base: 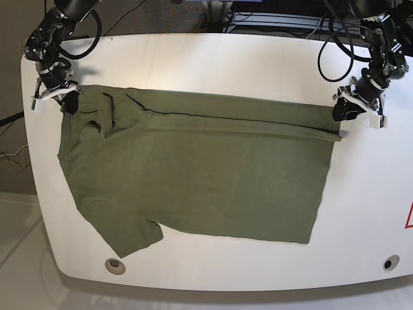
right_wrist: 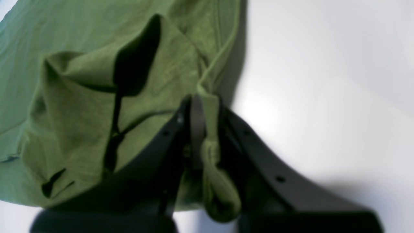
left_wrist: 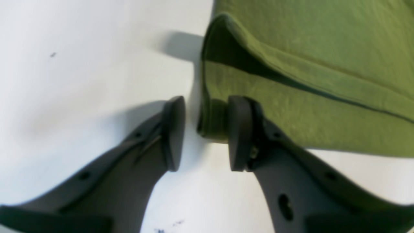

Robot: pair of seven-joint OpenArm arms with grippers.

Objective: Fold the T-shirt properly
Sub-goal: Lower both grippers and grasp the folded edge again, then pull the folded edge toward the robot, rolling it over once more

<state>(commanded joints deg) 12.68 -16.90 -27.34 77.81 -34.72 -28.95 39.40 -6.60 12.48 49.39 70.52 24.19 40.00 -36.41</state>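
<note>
T-shirt (base: 206,174): spread on white table (base: 226,64), far edge folded over | right tool (right_wrist: 205,129): clamped on bunched shirt edge | left tool (left_wrist: 205,132): jaws apart, shirt corner between them

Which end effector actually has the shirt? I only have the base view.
Observer: The right end effector is shut on the shirt, with a bunched edge pinched between its fingers.
Operator: And the left?
Observer: The left end effector is open. The shirt's corner sits in the gap, not clamped.
Operator: Is the fabric doubled there?
Observer: Yes, a folded-over layer lies just above that corner, with a dark opening under it.
</note>
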